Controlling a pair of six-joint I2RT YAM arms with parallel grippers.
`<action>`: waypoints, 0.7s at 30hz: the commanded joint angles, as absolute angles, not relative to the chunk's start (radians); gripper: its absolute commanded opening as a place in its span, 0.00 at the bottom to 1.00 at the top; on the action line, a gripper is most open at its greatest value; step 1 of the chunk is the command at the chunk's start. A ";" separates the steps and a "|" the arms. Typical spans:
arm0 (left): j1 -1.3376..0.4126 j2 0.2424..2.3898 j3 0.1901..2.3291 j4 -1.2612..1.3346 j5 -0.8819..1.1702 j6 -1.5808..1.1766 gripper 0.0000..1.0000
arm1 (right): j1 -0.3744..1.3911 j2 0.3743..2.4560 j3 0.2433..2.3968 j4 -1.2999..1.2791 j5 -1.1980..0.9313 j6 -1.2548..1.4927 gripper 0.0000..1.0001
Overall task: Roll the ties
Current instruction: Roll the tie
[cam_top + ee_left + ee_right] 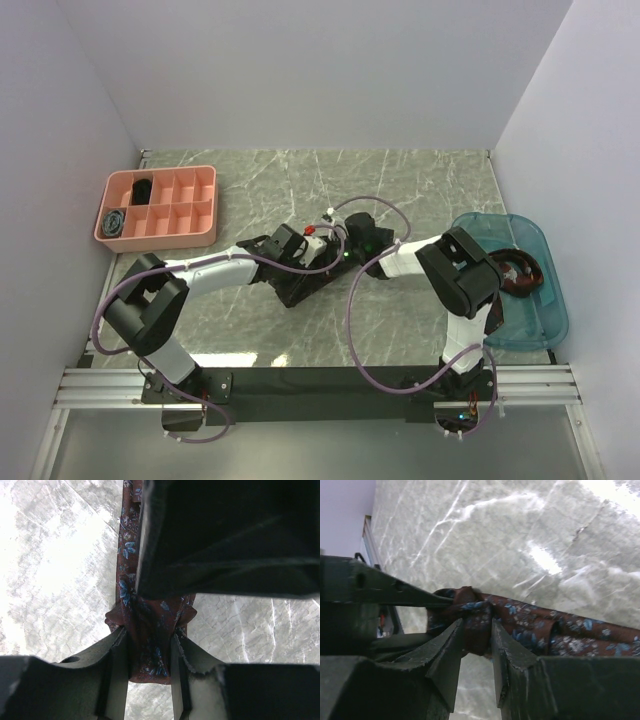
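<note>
Left gripper is pinching the maroon fabric tie with blue flowers, bunching it near the middle of the grey marbled surface. Right gripper, at its 3 o'clock, is straddling a fold of the tie; I cannot tell whether it is clamping.

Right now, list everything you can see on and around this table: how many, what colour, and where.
maroon patterned tie: one, dark maroon with blue flowers, table centre, between the grippers
black tie coil: one, black, back row of the organiser
grey-blue tie coil: one, grey-blue, organiser's front-left compartment
tie fabric: count unclear, dark maroon, inside the bin
organiser: one, pink, back left
bin: one, translucent blue, right edge
table: one, grey marble
cables: purple, along both arms
left gripper: black, shut on the maroon patterned tie
right gripper: black, around the same tie, grip unclear
</note>
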State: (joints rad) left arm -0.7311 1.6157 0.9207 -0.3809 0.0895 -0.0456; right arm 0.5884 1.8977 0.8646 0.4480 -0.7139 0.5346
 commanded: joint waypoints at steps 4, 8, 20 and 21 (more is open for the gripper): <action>-0.741 1.638 0.933 -0.405 0.067 -0.044 0.36 | 0.584 1.862 0.871 0.426 -0.761 0.560 0.36; -0.742 1.637 0.931 -0.400 0.067 -0.044 0.37 | 0.591 1.897 0.876 0.416 -0.790 0.557 0.38; -0.742 1.577 0.940 -0.365 0.052 -0.074 0.65 | 0.591 1.954 0.818 0.433 -0.739 0.595 0.00; -0.742 1.539 0.940 -0.354 0.038 -0.106 0.69 | 0.591 1.954 0.810 0.430 -0.730 0.600 0.00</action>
